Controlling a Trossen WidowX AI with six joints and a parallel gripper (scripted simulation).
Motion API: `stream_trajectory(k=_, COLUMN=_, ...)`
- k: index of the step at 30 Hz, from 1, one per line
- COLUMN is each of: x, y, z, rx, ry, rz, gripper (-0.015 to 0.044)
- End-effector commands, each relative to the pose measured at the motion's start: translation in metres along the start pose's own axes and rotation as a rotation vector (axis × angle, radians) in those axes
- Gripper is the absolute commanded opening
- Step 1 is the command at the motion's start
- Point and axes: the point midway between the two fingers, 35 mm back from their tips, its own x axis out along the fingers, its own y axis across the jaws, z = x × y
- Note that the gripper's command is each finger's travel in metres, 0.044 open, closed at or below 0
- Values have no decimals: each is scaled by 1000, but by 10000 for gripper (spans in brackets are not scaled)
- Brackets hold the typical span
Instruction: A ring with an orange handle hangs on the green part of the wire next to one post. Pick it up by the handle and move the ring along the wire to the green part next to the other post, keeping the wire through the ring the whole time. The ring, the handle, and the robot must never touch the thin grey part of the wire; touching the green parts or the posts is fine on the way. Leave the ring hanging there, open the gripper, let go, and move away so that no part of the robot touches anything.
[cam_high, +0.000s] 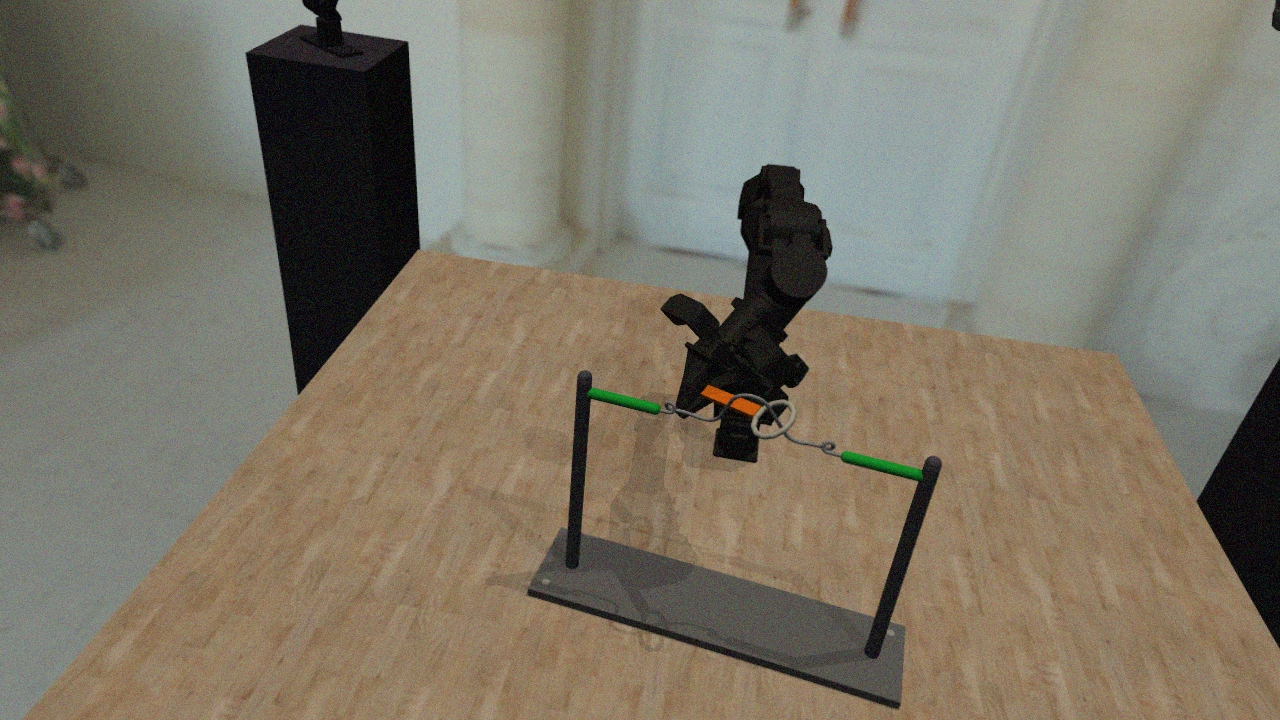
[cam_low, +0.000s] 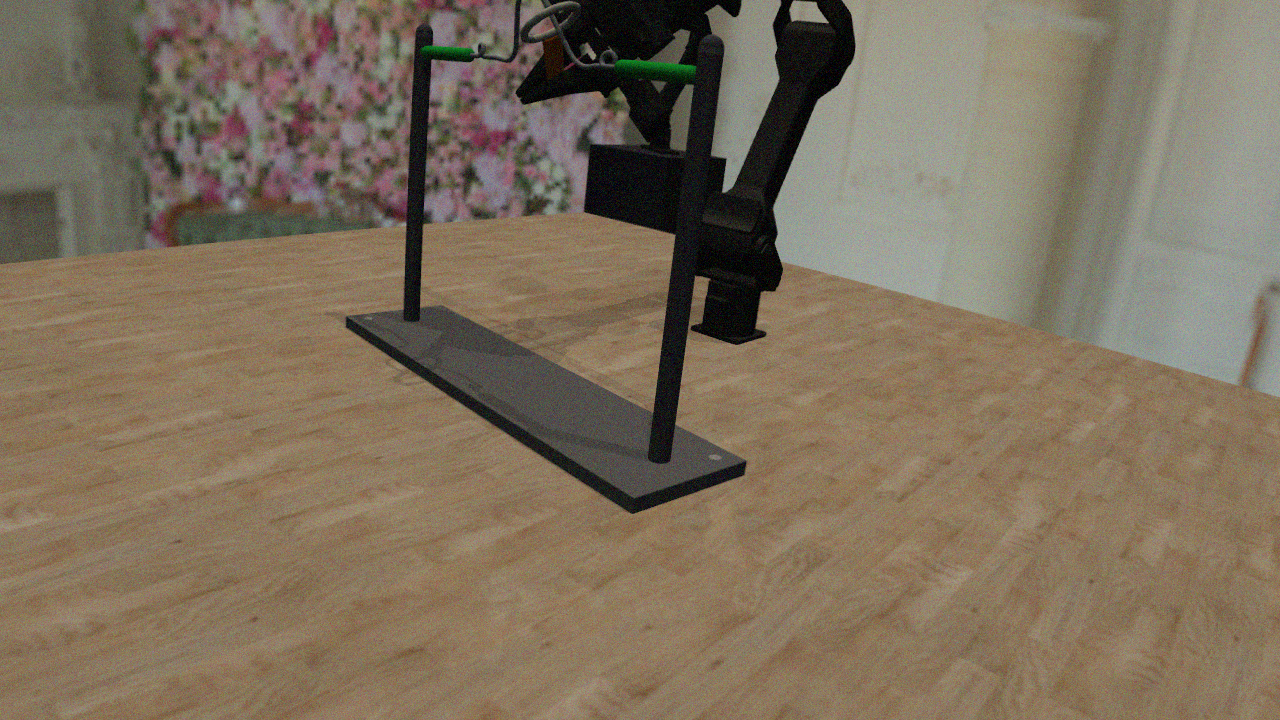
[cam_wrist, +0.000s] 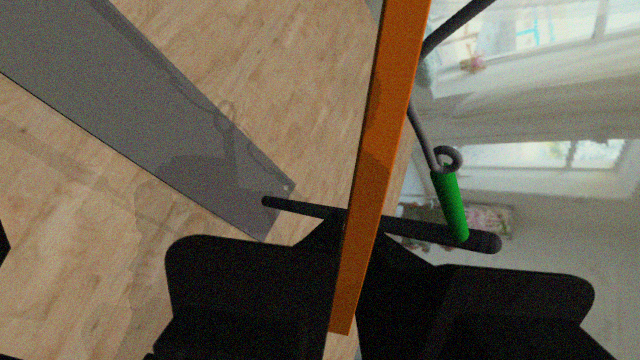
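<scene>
The ring (cam_high: 754, 424) (cam_low: 524, 30) is around the thin grey wire (cam_high: 810, 443) (cam_wrist: 419, 132), on the right slope of its central hump in the top view. The gap between ring and wire is too small to judge. Its orange handle (cam_high: 729, 399) (cam_wrist: 387, 125) points left and back toward the arm. My gripper (cam_high: 716, 394) (cam_wrist: 343, 221) is shut on the handle, behind the wire. The left green part (cam_high: 623, 401) (cam_low: 447, 53) and right green part (cam_high: 881, 465) (cam_low: 655, 69) are away from the ring. The ring itself is out of the wrist view.
The left post (cam_high: 579, 474) (cam_low: 416, 188) and right post (cam_high: 902, 564) (cam_low: 684, 259) stand on a grey base (cam_high: 716, 608) (cam_low: 537, 385) (cam_wrist: 150, 100). Small wire loops sit beside both green parts. A black pedestal (cam_high: 331, 179) stands beyond the table.
</scene>
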Motion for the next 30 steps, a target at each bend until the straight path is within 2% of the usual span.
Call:
stream_trajectory(k=1, x=-1, y=0, z=-1, rx=-19, ry=-3, rz=-23, gripper=-150)
stream_trajectory(k=16, x=2, y=20, z=-2, rx=22, ry=-14, rz=16, gripper=-150)
stream_trajectory(k=30, x=9, y=56, z=2, rx=194, ry=-76, rz=159, gripper=-150)
